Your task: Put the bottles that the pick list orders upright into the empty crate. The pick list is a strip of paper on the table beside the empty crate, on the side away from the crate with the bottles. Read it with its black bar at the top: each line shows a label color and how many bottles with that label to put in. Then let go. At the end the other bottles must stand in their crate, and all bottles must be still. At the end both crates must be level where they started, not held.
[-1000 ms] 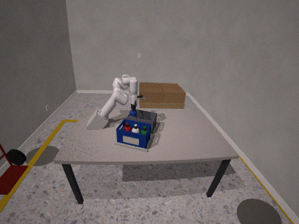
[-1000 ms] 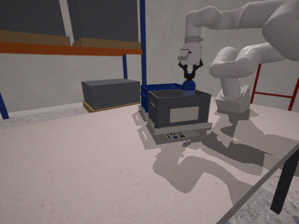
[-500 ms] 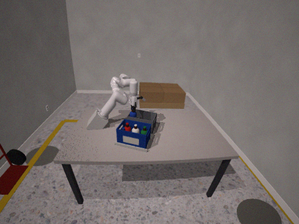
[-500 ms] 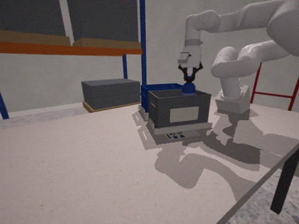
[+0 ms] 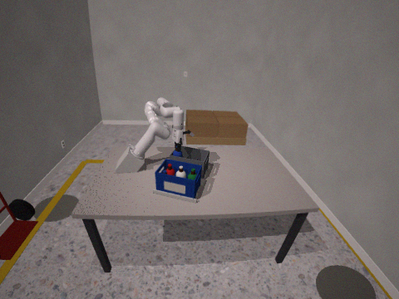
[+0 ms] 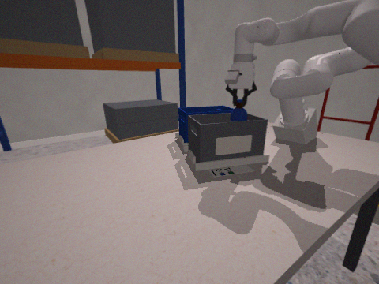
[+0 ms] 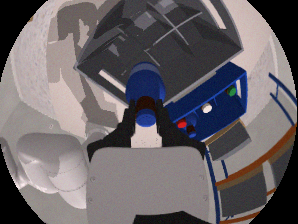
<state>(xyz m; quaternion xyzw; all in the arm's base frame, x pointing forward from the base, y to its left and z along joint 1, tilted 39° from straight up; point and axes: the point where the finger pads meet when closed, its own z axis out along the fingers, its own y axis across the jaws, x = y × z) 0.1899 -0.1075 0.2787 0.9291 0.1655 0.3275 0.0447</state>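
Note:
My gripper point(image 6: 240, 103) is shut on the neck of a blue bottle point(image 6: 238, 114) and holds it upright, partly down inside the grey crate point(image 6: 227, 136) at its corner nearest the arm. The bottle also shows in the wrist view point(image 7: 145, 87) and in the top view point(image 5: 177, 153). The blue crate point(image 5: 179, 179) stands beside the grey crate and holds a red-capped bottle point(image 5: 169, 169), a white-capped bottle point(image 5: 181, 172) and a green-capped bottle point(image 5: 192, 174). The pick list point(image 6: 223, 172) lies on the table in front of the grey crate; its marks are too small to read.
Cardboard boxes point(image 5: 216, 126) sit on the floor behind the table. The arm's base point(image 5: 130, 161) stands at the table's back left. A grey box on a pallet point(image 6: 140, 118) and blue shelving point(image 6: 181, 55) stand beyond the table.

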